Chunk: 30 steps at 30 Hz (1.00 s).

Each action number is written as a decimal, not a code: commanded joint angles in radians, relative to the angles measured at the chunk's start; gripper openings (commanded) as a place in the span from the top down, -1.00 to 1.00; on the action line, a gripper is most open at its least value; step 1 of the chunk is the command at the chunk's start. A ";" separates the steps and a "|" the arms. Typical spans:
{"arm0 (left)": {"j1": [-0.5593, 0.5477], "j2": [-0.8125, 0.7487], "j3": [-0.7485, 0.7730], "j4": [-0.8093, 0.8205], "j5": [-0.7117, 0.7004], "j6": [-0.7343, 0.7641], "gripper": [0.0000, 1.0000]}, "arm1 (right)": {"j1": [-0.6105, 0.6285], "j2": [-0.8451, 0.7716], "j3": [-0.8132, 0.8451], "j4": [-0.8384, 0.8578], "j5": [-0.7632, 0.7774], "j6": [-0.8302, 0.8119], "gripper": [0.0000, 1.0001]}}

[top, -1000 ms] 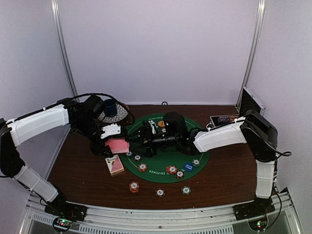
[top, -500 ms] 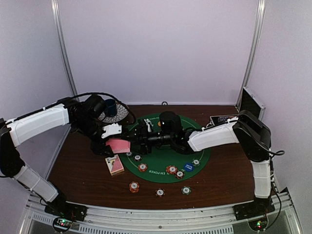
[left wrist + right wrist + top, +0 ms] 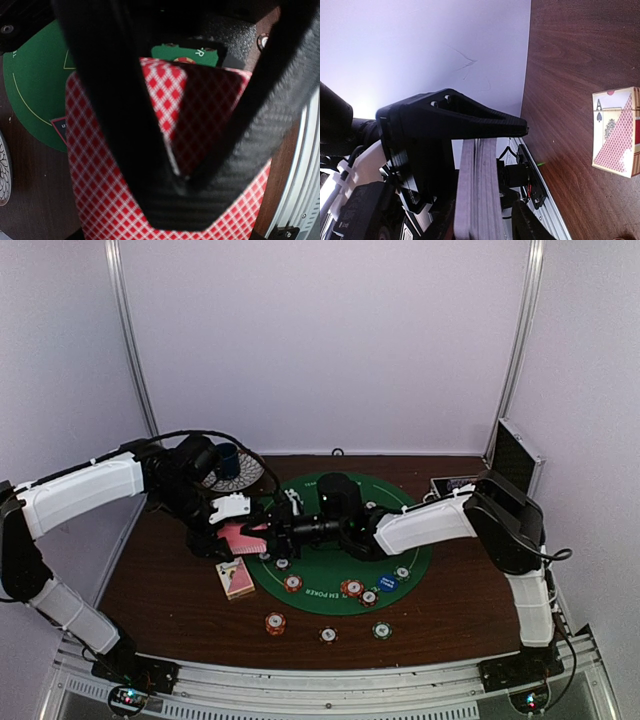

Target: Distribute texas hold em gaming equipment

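Top external — chips (image 3: 275, 623) off mat (image 3: 320, 575) 3 | blue button (image 3: 387, 582) 1

A stack of red-checked playing cards (image 3: 243, 538) is raised above the tabletop's (image 3: 160, 580) left half; striped chips (image 3: 328, 634) lie flat along its near edge.

Here's what I've got from my end: round mat (image 3: 320, 580) mid-table (image 3: 170, 590), card box (image 3: 235, 577) just off its left edge. Three chips (image 3: 328, 634) sit in front of it, more chips (image 3: 352, 588) on its near half. Cup (image 3: 228, 460) on saucer (image 3: 250, 476) back left, case (image 3: 512, 452) back right.
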 commanded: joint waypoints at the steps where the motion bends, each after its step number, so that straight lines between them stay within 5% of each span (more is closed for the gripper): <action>1: -0.006 0.007 0.043 0.014 -0.001 -0.012 1.00 | 0.007 0.022 0.047 0.021 -0.024 0.005 0.22; 5: -0.006 0.008 0.045 0.020 0.001 -0.014 1.00 | 0.011 0.033 0.066 -0.023 -0.033 -0.007 0.31; 11: -0.005 0.007 0.049 0.021 0.000 -0.024 0.97 | 0.011 0.031 0.064 -0.013 -0.031 0.004 0.84; 13: -0.006 0.007 0.051 0.021 -0.003 -0.025 0.36 | 0.009 0.030 0.057 -0.008 -0.028 0.010 0.96; 15: -0.006 0.002 0.045 0.021 0.004 -0.027 -0.68 | 0.008 0.033 0.055 0.001 -0.024 0.018 1.00; 16: -0.006 -0.004 0.040 0.022 0.011 -0.025 -0.92 | 0.008 0.034 0.056 0.006 -0.026 0.021 1.00; 30: -0.007 0.008 0.073 0.002 0.182 0.105 -0.95 | 0.019 0.052 0.114 0.027 -0.063 0.034 1.00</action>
